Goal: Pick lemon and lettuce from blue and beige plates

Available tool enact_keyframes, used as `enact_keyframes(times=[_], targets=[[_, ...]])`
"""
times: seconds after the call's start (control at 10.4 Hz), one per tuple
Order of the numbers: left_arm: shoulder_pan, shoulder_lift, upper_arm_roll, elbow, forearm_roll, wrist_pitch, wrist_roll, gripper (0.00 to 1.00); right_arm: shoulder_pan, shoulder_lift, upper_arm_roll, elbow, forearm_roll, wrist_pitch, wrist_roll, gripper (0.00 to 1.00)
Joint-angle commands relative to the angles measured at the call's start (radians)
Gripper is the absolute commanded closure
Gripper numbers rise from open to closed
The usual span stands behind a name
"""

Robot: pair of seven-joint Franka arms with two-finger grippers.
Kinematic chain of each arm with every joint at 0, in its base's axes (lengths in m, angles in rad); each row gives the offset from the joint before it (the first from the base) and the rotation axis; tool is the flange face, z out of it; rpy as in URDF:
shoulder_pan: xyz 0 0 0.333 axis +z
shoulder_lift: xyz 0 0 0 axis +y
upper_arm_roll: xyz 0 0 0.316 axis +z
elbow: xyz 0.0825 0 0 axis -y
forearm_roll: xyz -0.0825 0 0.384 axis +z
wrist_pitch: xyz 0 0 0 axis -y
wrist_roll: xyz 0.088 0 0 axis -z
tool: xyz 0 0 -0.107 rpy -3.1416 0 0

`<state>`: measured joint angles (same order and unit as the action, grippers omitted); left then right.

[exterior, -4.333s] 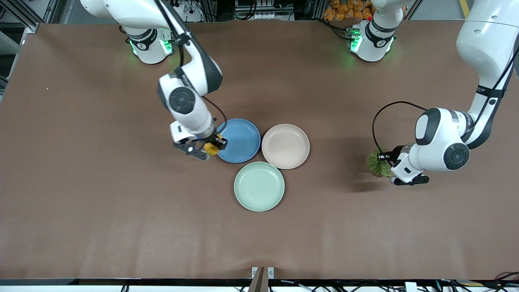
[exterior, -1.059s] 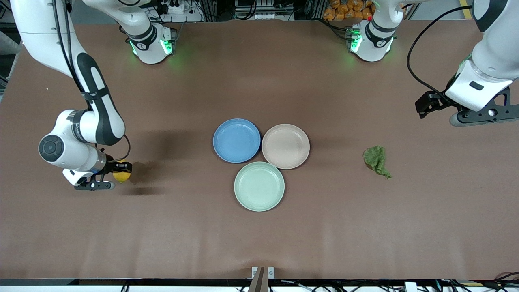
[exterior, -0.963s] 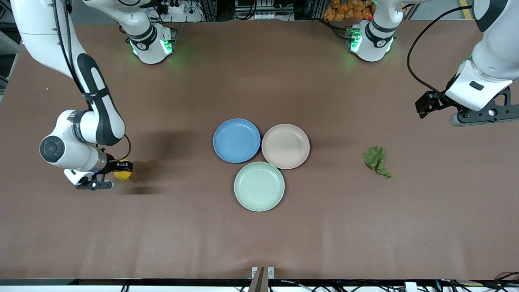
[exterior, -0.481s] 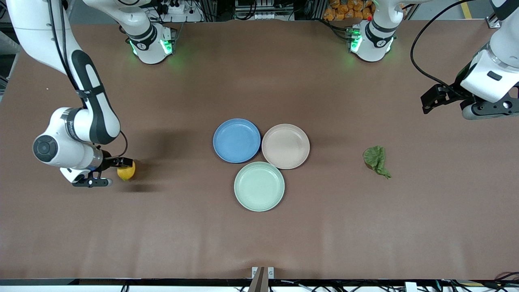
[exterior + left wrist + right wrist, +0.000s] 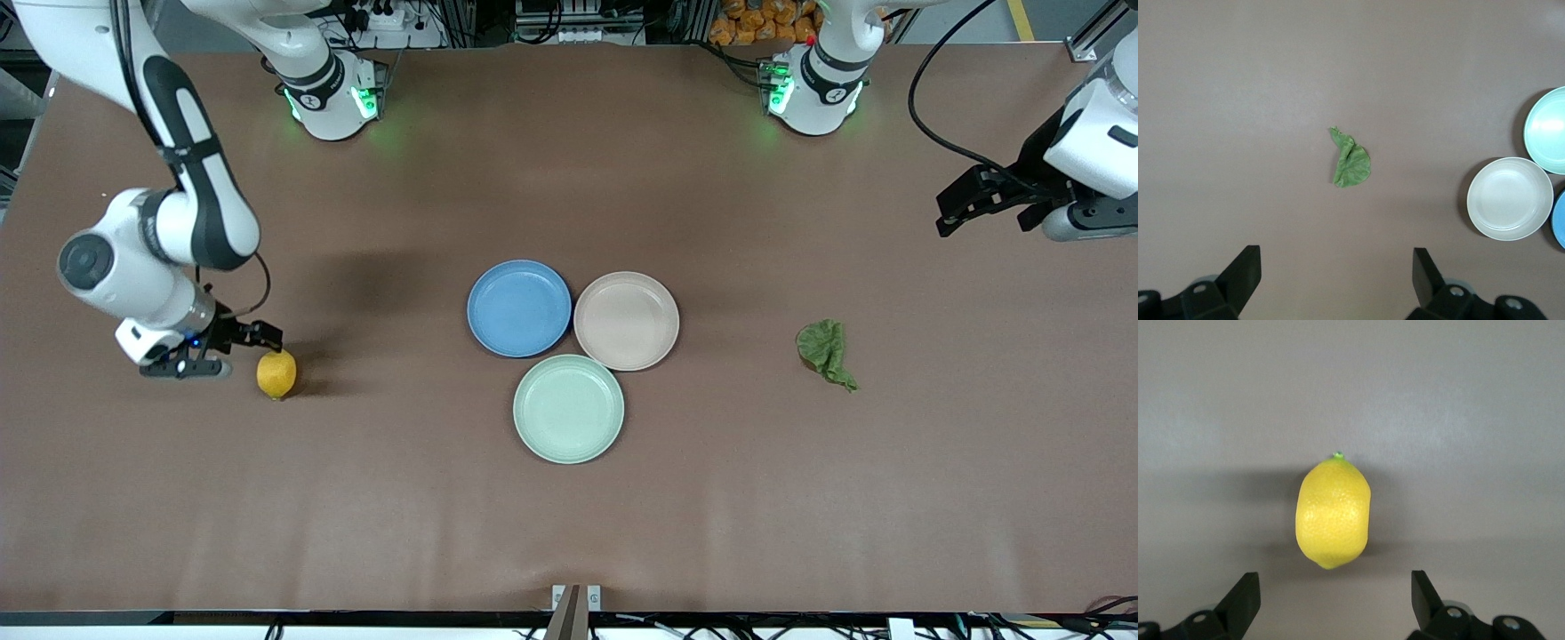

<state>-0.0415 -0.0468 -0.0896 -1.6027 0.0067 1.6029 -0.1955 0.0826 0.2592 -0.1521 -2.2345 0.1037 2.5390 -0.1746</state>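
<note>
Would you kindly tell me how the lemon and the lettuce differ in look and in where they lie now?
The lemon is a smooth yellow oval; the lettuce is a flat, wrinkled green leaf with a narrow tail. The lemon lies toward the right arm's end of the table, the lettuce toward the left arm's end. Both rest on the bare table, off every plate, with no gripper holding them.

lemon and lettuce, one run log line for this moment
lemon: on table, right arm's end | lettuce: on table, left arm's end | right hand: open beside lemon | left hand: open, raised | blue plate, beige plate: empty
</note>
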Motion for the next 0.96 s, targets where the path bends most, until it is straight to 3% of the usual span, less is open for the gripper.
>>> enact_keyframes(times=[0.0, 0.1, 0.39, 0.87], targets=[[-0.035, -0.028, 0.027, -0.020, -0.007, -0.009, 0.024, 0.00, -0.177, -0.110, 0.089, -0.108, 0.008, 0.008, -0.180, 0.00], [-0.038, -0.028, 0.030, -0.020, -0.007, -0.009, 0.024, 0.00, -0.214, -0.121, 0.109, -0.106, 0.008, -0.008, -0.201, 0.00], [-0.040, -0.030, 0.030, -0.023, -0.007, -0.009, 0.024, 0.00, -0.198, -0.130, 0.109, -0.064, 0.008, -0.080, -0.116, 0.00], [-0.035, -0.019, 0.019, -0.022, -0.005, -0.012, 0.024, 0.00, -0.210, -0.121, 0.106, 0.189, 0.001, -0.397, -0.071, 0.00]])
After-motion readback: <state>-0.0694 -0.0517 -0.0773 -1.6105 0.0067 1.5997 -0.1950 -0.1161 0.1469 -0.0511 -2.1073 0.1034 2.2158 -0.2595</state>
